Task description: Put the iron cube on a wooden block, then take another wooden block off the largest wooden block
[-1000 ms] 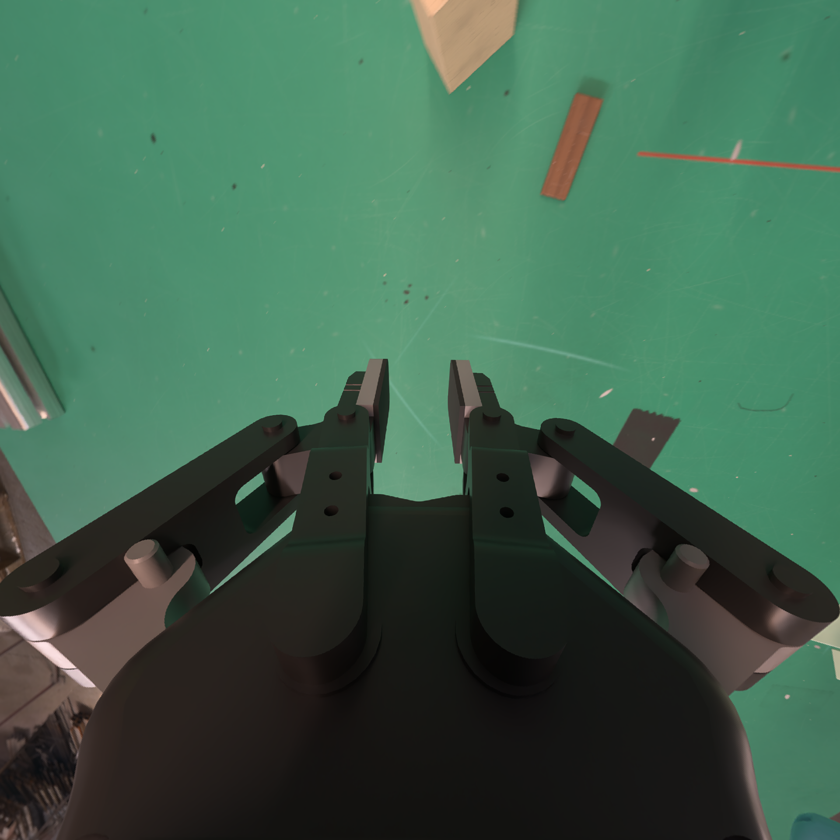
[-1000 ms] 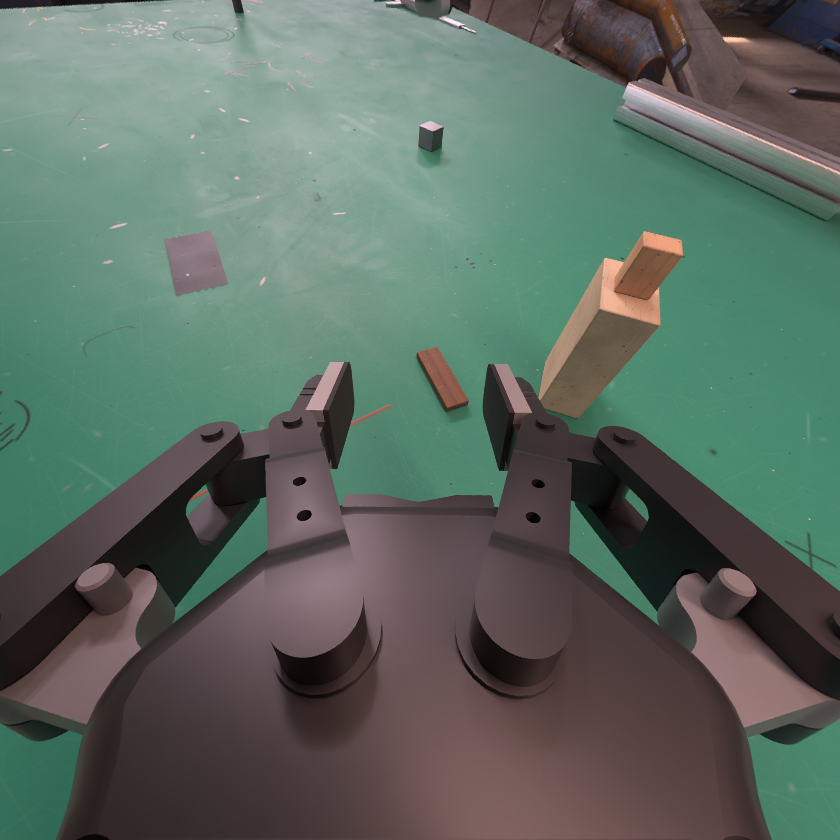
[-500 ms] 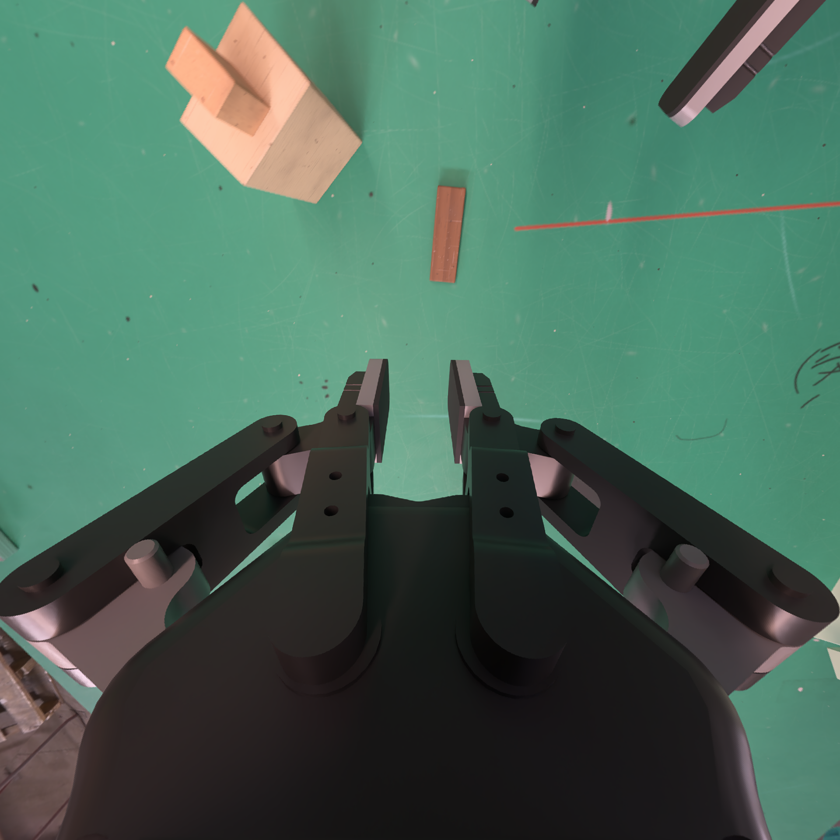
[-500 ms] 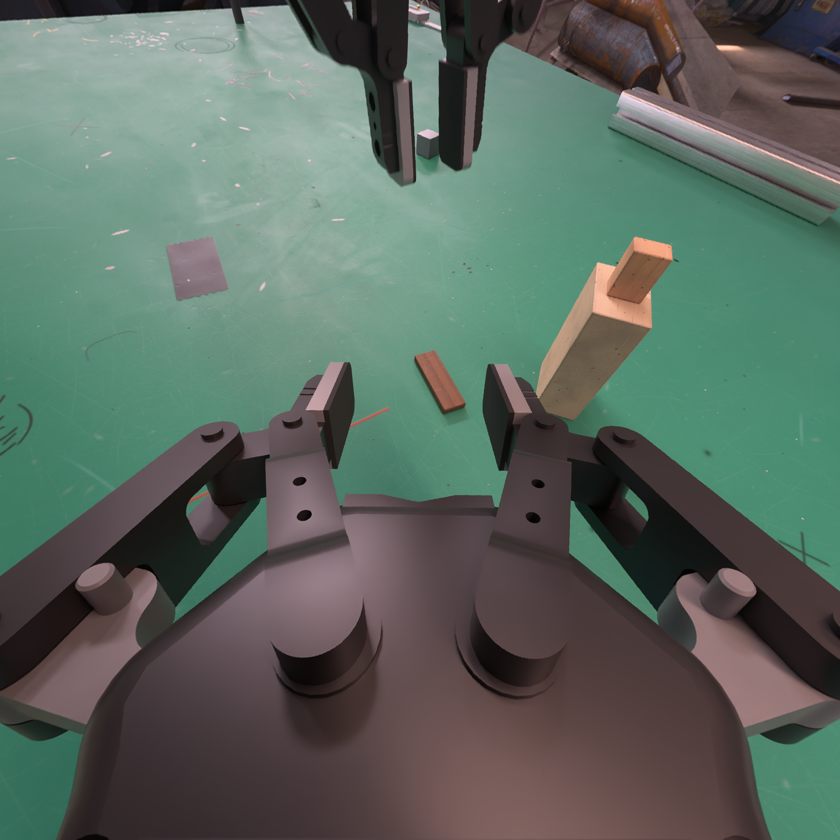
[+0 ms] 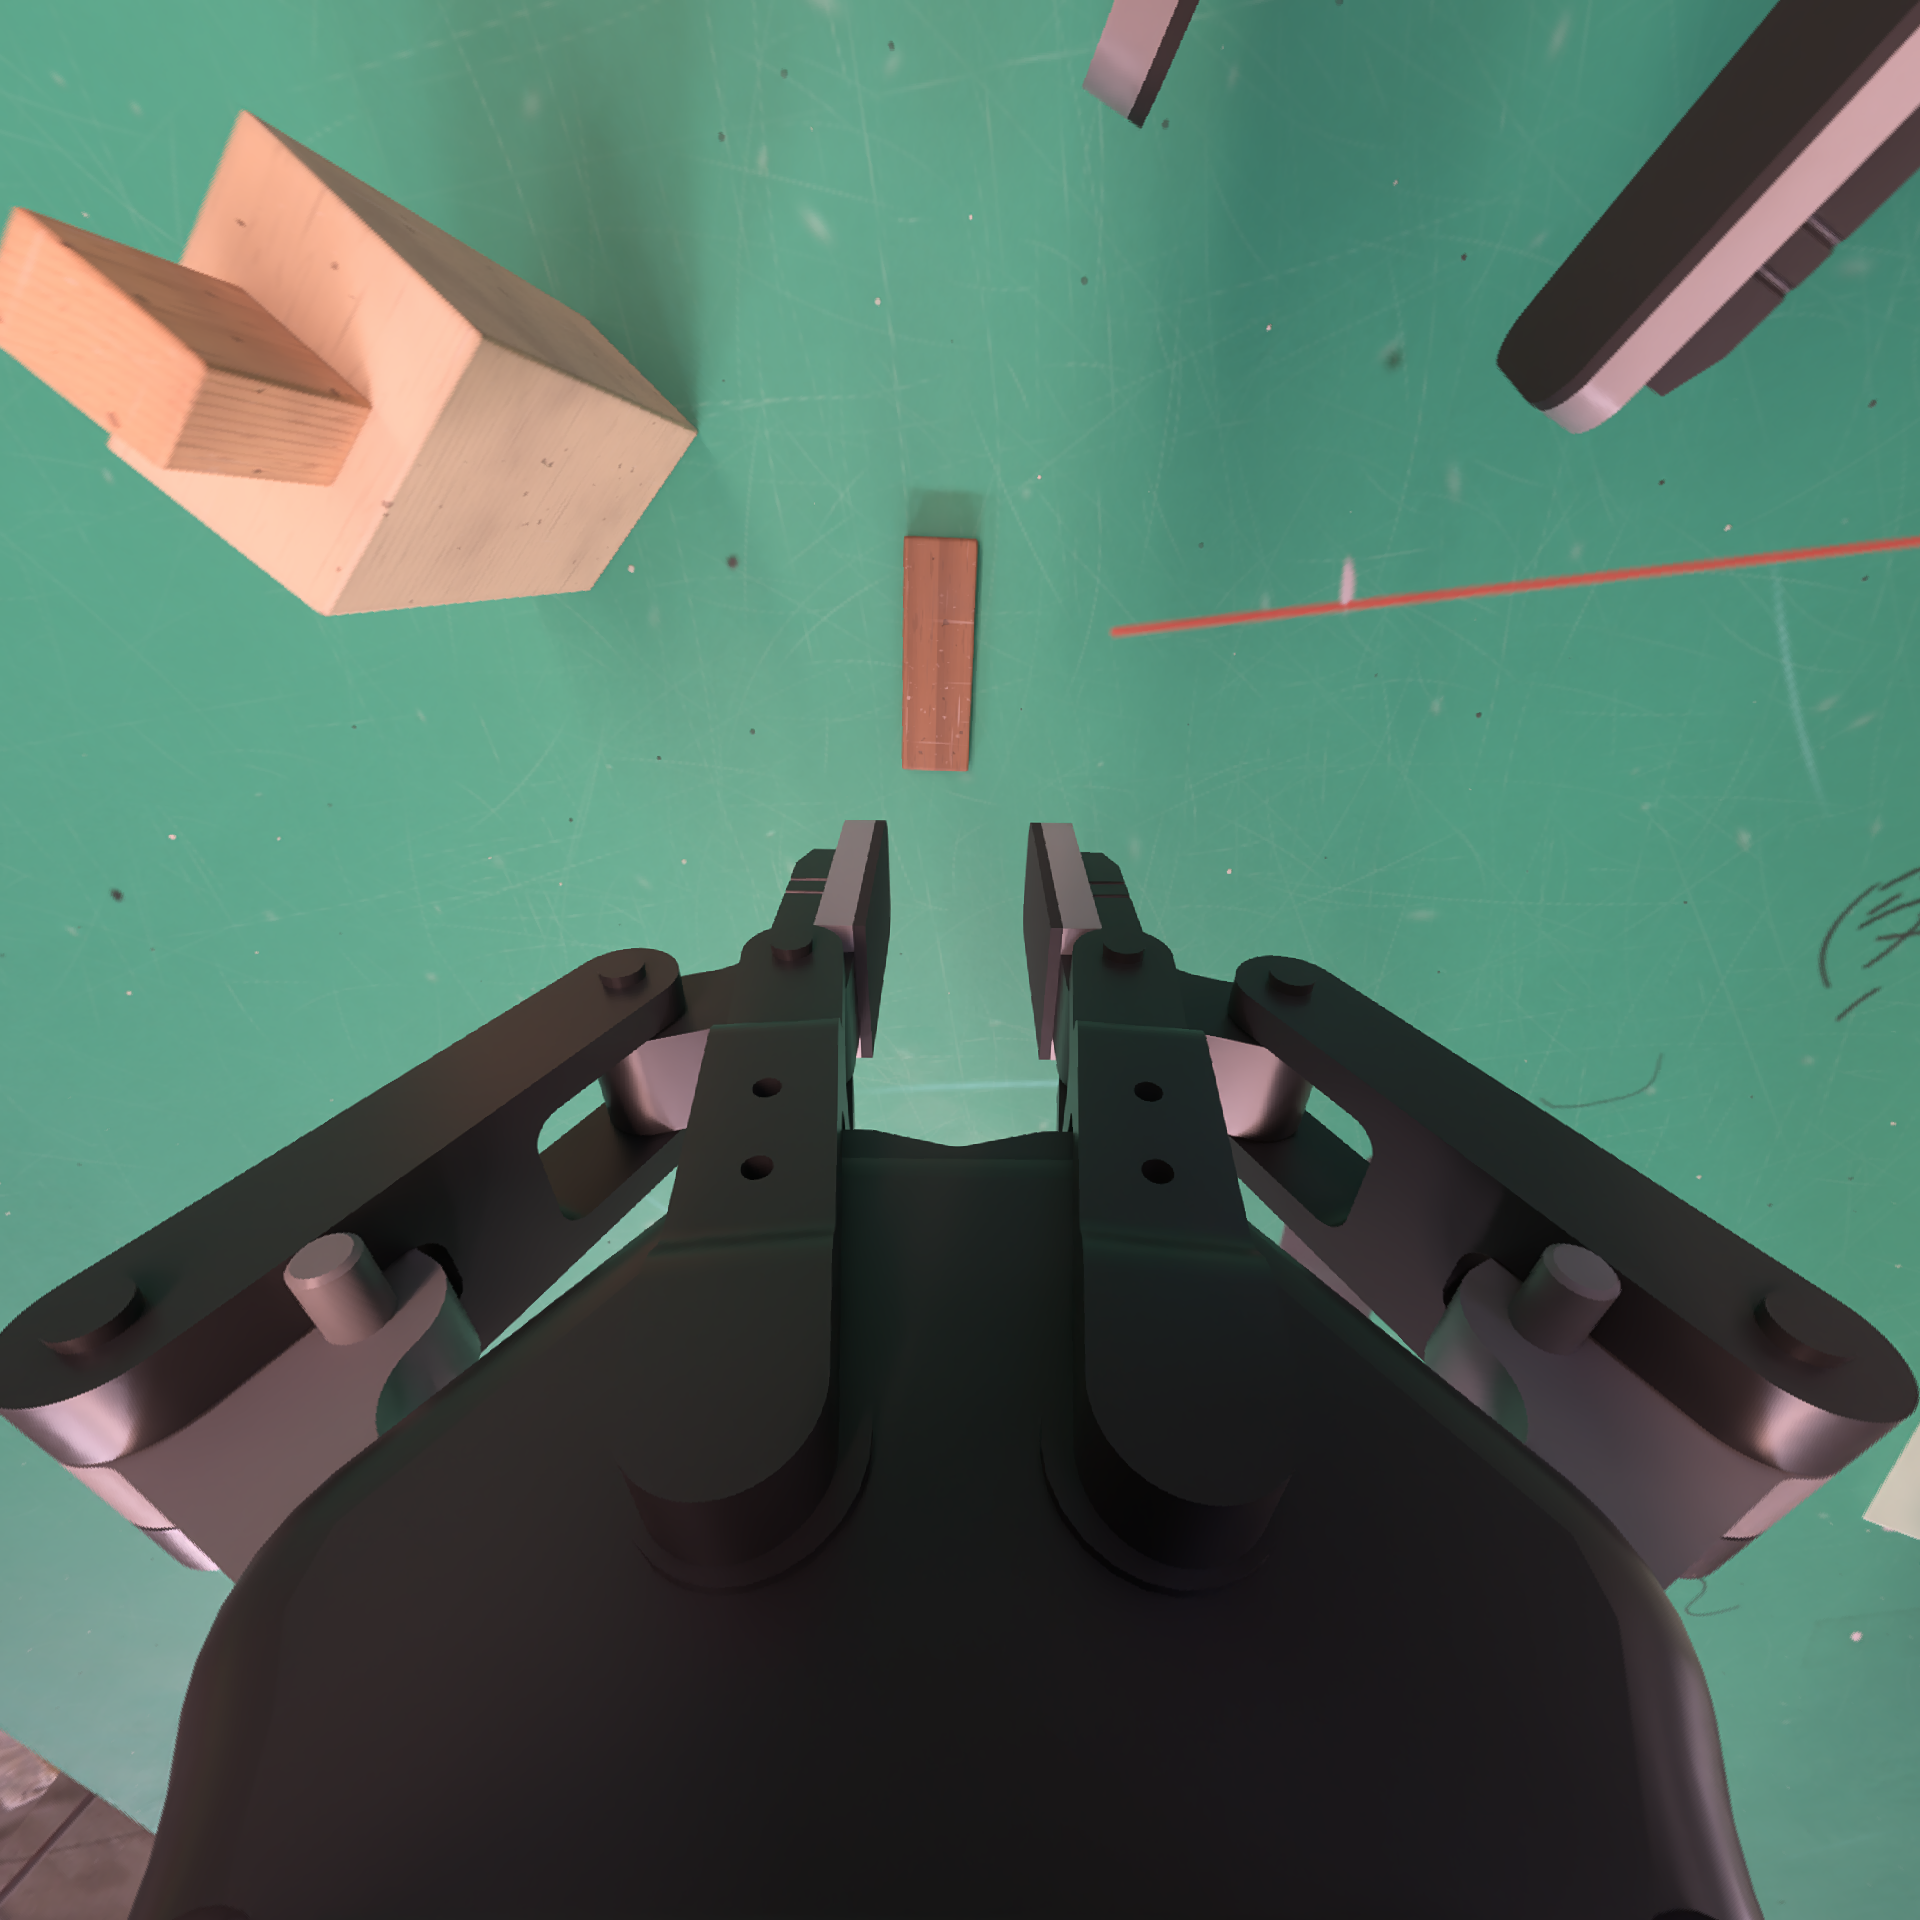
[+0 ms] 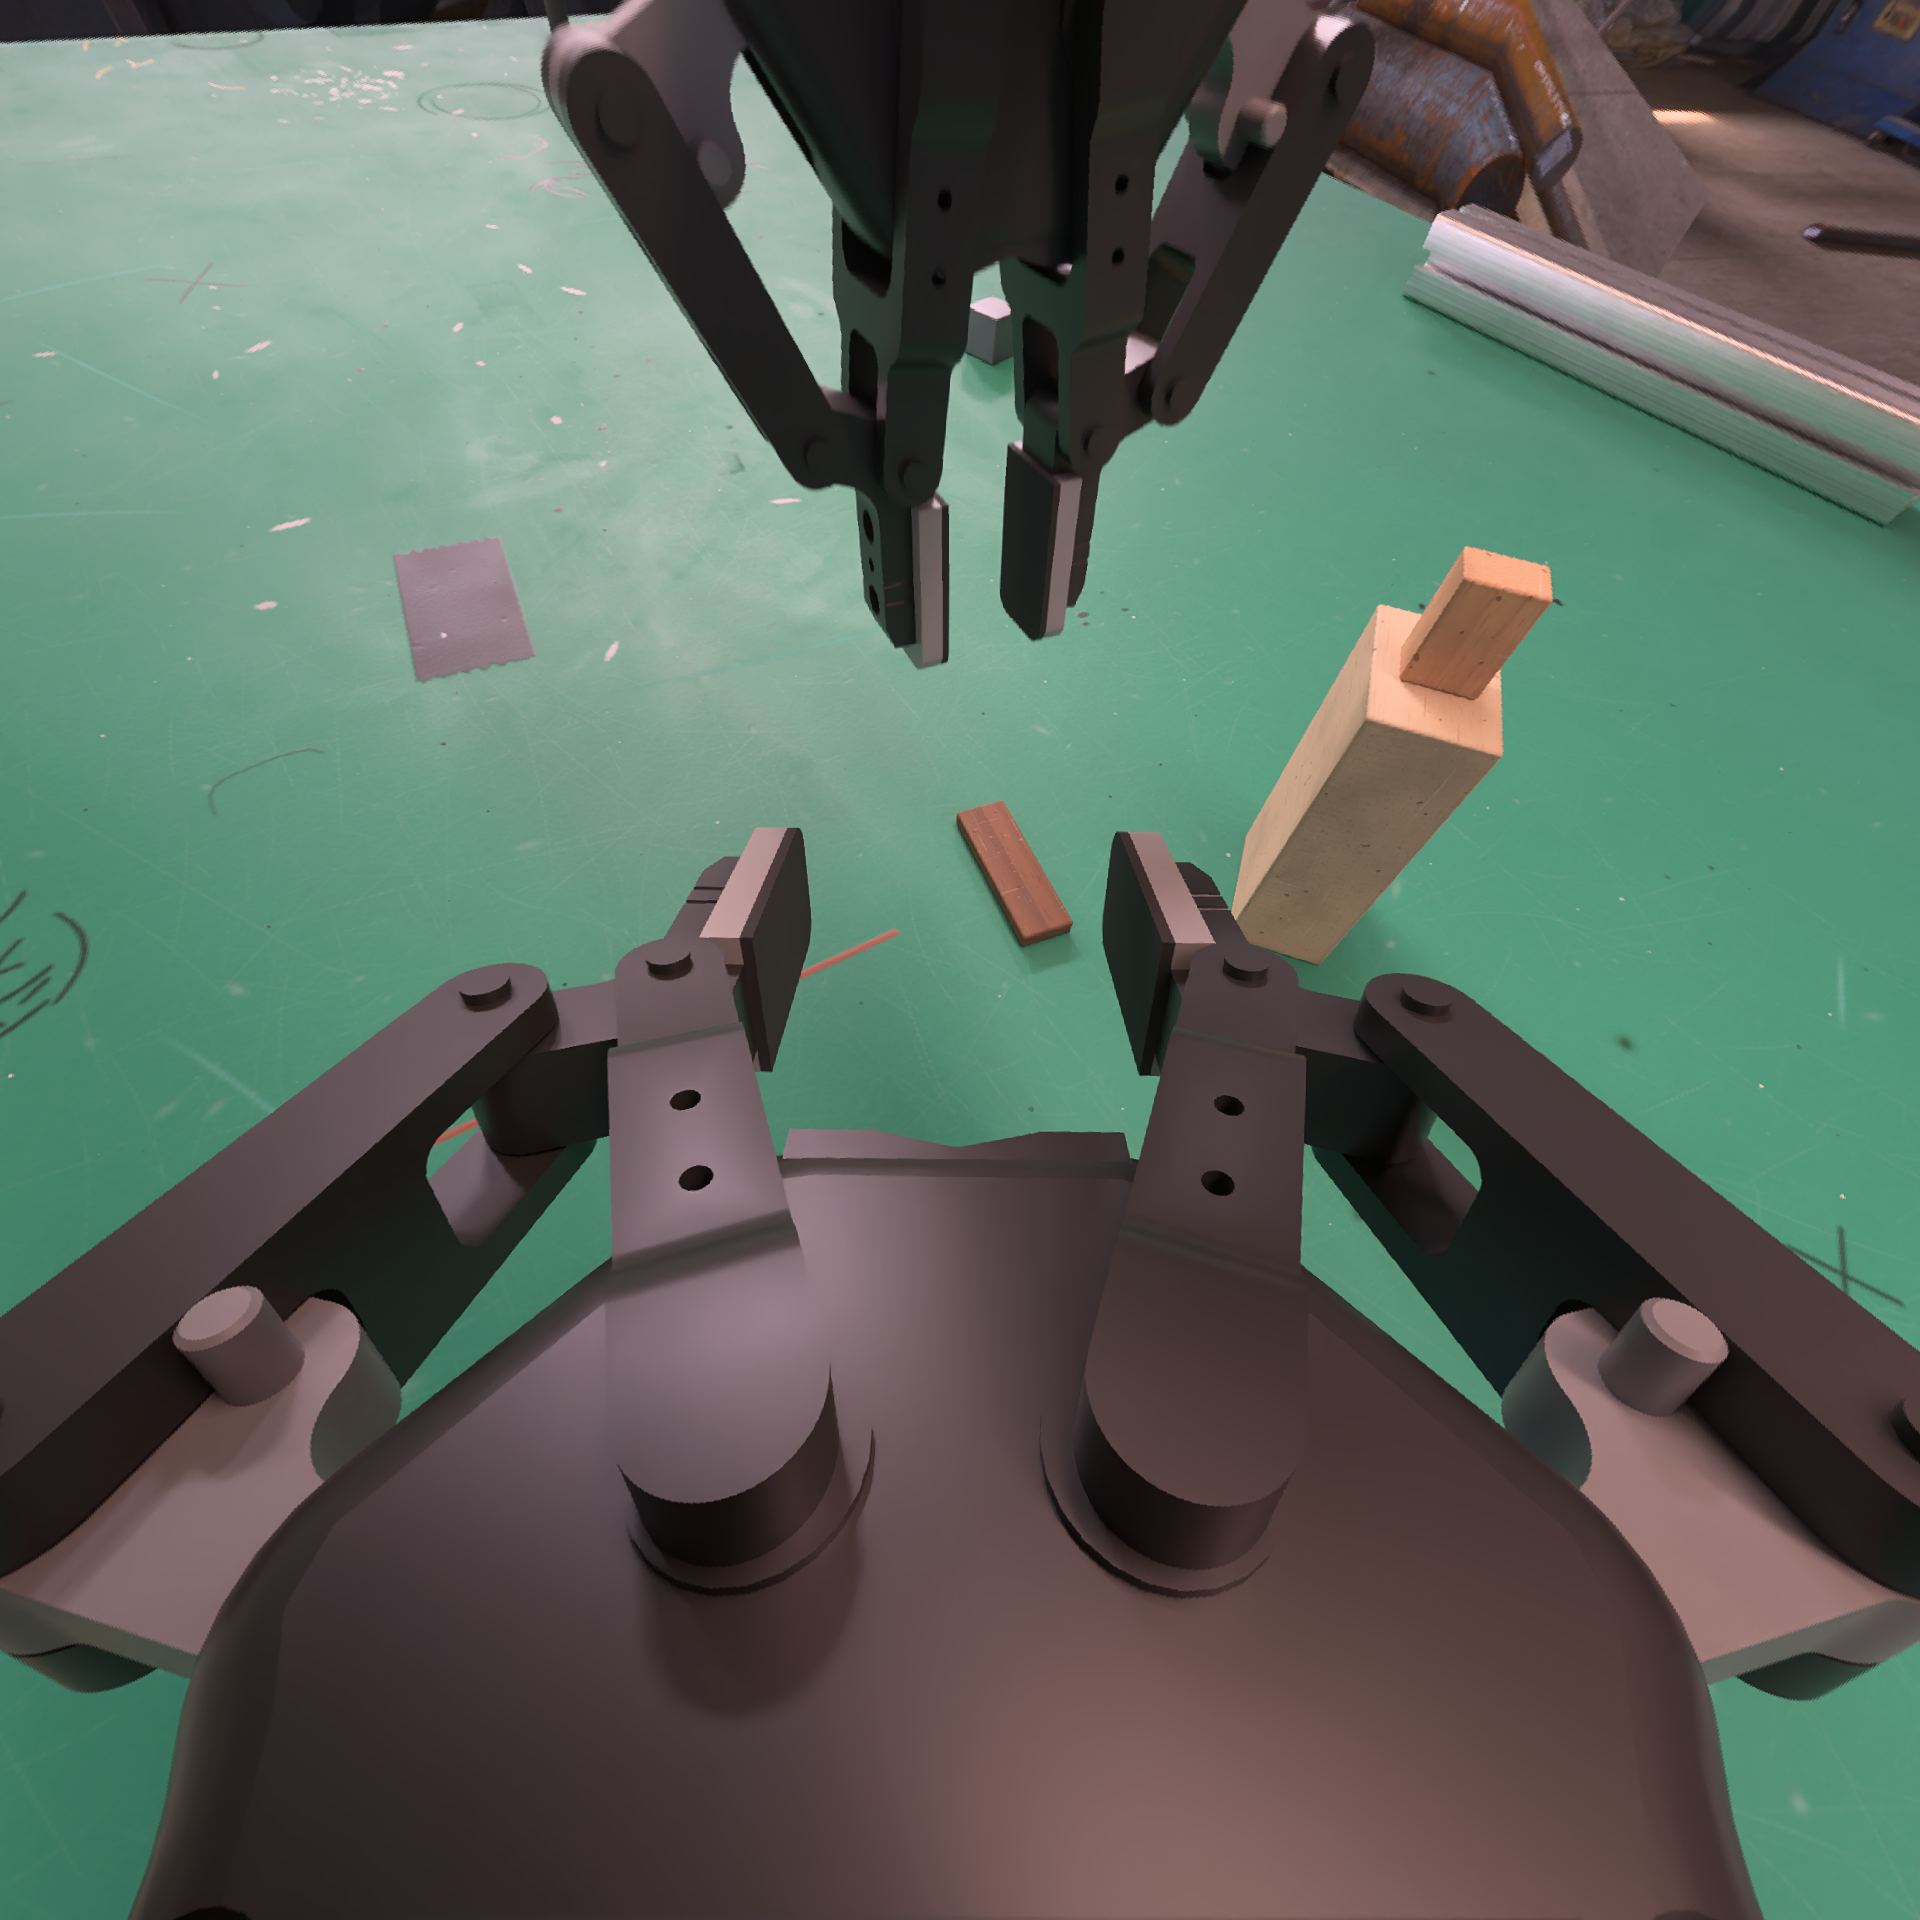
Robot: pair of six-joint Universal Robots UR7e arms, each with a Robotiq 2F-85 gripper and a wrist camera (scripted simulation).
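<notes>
On the green table (image 6: 312, 416), going from left to right in the right wrist view, a grey patch (image 6: 460, 608) lies flat at the left, well apart from everything else. The left gripper (image 6: 982, 623) hangs above the table's middle, pointing down, its jaws a narrow gap apart with nothing between them. Behind its fingers the iron cube (image 6: 989, 330) sits on the table, partly hidden and touching no block. Nearer the camera, a thin brown slat (image 6: 1013, 873) lies flat, below and in front of the left gripper. The right gripper (image 6: 954, 940) hovers low in the foreground, jaws wide apart and empty, with the slat showing between its fingertips but farther off. A thin red line (image 6: 852, 951) runs on the table by its left finger. To the right stands the large block (image 6: 1361, 800), pale and upright, with a small block (image 6: 1475, 623) of orange wood standing on its top face. At the far right a metal rail (image 6: 1662, 364) lies along the table's edge.

In the left wrist view, the large block (image 5: 457, 416) and the small block (image 5: 177, 353) sit upper left, the slat (image 5: 938, 652) lies just ahead of the left gripper (image 5: 956, 894), and the right gripper's fingers (image 5: 1714, 229) show at the upper right.
</notes>
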